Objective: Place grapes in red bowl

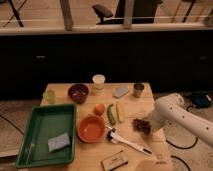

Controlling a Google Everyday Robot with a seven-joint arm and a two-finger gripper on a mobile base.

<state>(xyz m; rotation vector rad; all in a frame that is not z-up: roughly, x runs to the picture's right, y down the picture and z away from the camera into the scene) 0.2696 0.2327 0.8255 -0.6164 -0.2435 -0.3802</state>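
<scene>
The grapes (141,124), a small dark purple-red bunch, lie on the wooden table (130,107) near its right edge. The red bowl (91,128) stands left of them, in front of a round orange fruit (99,109). My gripper (150,126) is at the right side of the grapes, at the end of the white arm (177,115) that reaches in from the right. The grapes and the arm's wrist cover most of the gripper.
A green tray (46,132) with a grey-blue sponge (59,142) stands at the left. A dark bowl (78,92), a white cup (99,81), a green cup (49,96), a grey cup (138,89), a green and a yellow vegetable (115,113), a white-handled brush (127,141) and a small box (114,161) lie around.
</scene>
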